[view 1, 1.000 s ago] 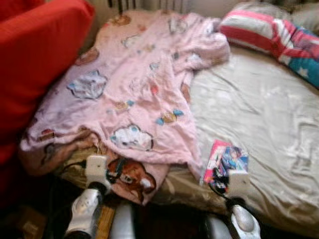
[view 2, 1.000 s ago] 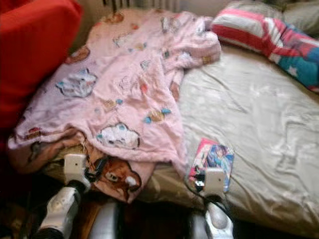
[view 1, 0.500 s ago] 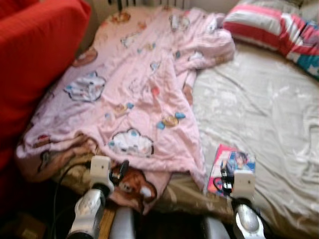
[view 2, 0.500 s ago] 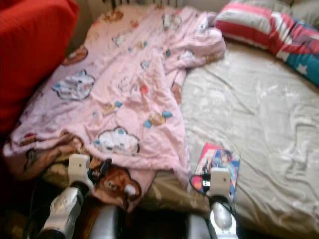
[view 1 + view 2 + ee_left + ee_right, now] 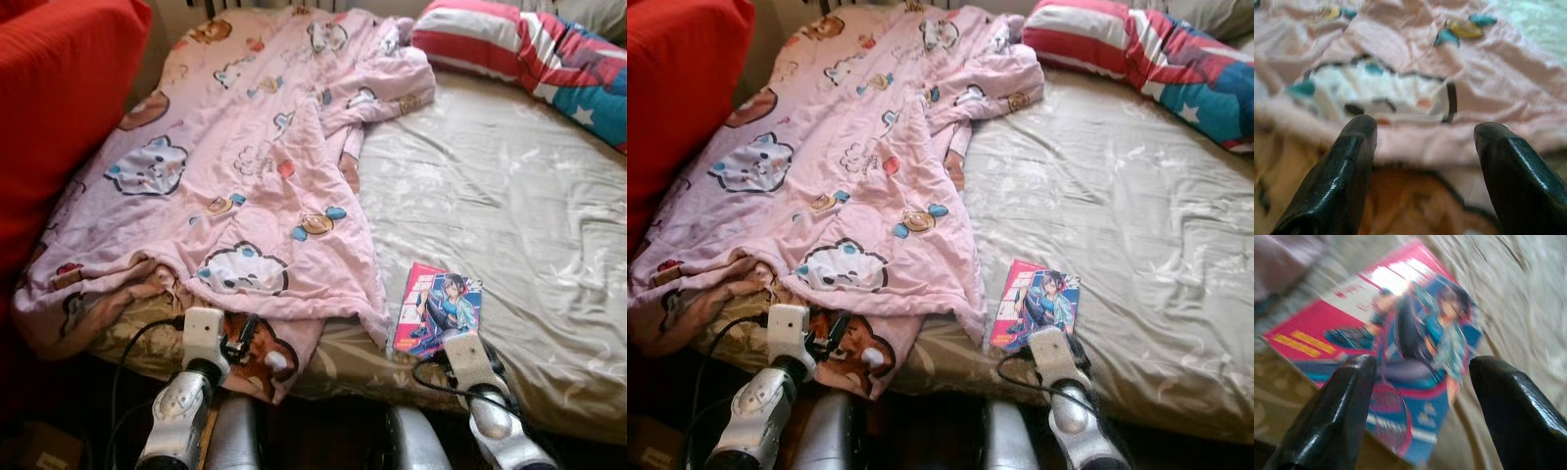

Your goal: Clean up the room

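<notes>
A wrinkled beige sheet is lying spread over the right half of the scene. A pillow with red and white stripes and a blue starred part is resting at its far end. A red armchair is standing at the left.

My right pincer is spread wide just short of the comic book, which lies flat on the beige sheet near the bed's front edge. Bare sheet stretches beyond and to the right of it, open for passing. To its left the pink blanket overlaps the sheet, its hem just beside the book. My left pincer is spread too, facing that rumpled blanket where it hangs over the edge. The red cushion walls off the far left, and the striped pillow blocks the far right corner.
</notes>
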Available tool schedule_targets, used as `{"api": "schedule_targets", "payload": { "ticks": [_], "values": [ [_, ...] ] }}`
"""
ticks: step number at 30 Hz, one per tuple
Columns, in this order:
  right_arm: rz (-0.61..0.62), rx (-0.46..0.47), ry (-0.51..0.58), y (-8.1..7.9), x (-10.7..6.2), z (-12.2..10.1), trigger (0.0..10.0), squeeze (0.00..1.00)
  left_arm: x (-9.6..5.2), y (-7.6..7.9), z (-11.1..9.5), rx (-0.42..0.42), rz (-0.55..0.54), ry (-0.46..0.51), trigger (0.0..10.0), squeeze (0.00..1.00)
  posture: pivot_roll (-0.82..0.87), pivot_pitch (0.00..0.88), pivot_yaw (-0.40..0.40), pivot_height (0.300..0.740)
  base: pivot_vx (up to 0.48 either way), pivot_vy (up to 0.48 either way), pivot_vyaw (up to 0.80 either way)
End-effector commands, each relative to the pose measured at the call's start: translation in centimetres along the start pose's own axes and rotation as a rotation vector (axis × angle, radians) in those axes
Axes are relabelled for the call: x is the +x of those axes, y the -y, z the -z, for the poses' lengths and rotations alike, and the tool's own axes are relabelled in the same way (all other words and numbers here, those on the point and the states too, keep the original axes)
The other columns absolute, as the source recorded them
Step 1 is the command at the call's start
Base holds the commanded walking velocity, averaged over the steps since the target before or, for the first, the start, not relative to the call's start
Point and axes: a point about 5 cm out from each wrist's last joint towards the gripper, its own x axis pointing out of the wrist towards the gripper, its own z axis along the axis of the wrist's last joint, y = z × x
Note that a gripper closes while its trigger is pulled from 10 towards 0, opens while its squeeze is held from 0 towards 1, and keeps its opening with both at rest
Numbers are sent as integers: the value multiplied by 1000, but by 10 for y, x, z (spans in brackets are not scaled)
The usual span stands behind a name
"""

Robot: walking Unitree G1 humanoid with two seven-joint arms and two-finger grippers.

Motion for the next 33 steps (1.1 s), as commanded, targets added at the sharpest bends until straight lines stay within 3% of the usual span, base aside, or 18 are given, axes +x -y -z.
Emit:
{"api": "schedule_targets", "payload": {
  "ticks": [1, 5, 6, 9, 12, 13, 14, 16, 17, 18, 19, 22, 27, 30, 33],
  "values": [
    [-49, -49, -30, -8, -3, 7, 10000, 1000, 3, 1, -1, -24, -2, -8, 10000, 0, 97, 330, -14, 622, 0, 0, 0],
    [-67, -12, -14, -13, -1, 0, 10000, 1000, 7, 4, -7, -30, 3, 9, 10000, 0, 105, 347, -14, 622, 0, 0, 0],
    [-43, 106, -34, -14, 0, -2, 10000, 1000, 9, 7, -8, -34, 8, 14, 10000, 0, 106, 358, -12, 622, 0, 0, 0],
    [-25, 141, -38, -18, -1, -3, 10000, 1000, 5, 7, -7, -34, 8, 15, 10000, 0, 111, 372, -10, 622, 0, 0, 0],
    [-9, 403, 7, -23, -1, -14, 10000, 1000, -1, 2, -2, -30, -12, 3, 10000, 0, 117, 377, -11, 622, 0, 0, 0],
    [33, 532, 20, -21, -2, -16, 10000, 376, -5, -1, 0, -28, -21, -3, 10000, 0, 118, 377, -13, 622, 0, 0, 0],
    [59, 596, 29, -20, -3, -15, 10000, 0, -7, -3, 1, -25, -29, -7, 10000, 0, 118, 380, -10, 622, 0, 0, 0],
    [67, 625, 33, -19, -3, -15, 10000, 0, -8, -4, 2, -23, -32, -9, 10000, 0, 118, 380, -10, 622, 0, 0, 0],
    [87, 731, 32, -20, -6, -12, 10000, 0, -11, -6, 4, -20, -39, -14, 10000, 0, 120, 391, -7, 622, 0, 0, 0],
    [87, 731, 32, -20, -6, -12, 10000, 0, -11, -6, 4, -20, -39, -14, 10000, 0, 120, 391, -7, 622, 0, 0, 0],
    [108, 915, -1, -23, -10, -3, 10000, 0, -14, -8, 6, -17, -44, -21, 10000, 0, 119, 400, -6, 622, 0, 0, 0],
    [122, 1087, -59, -27, -15, 11, 10000, 0, -18, -9, 7, -13, -48, -28, 10000, 0, 125, 408, -5, 622, 0, 0, 0],
    [164, 1155, -140, -26, -21, 30, 10000, 0, -21, -10, 7, -10, -54, -31, 10000, 0, 134, 413, 1, 622, 0, 0, 0],
    [184, 1134, -104, -16, -19, 29, 10000, 0, -22, -11, 6, -7, -57, -29, 10000, 0, 136, 416, 4, 622, 0, 0, 0],
    [201, 1200, -86, -8, -18, 32, 10000, 0, -24, -12, 6, -1, -57, -34, 10000, 0, 132, 420, 10, 622, 0, 0, 0]
  ]
}}
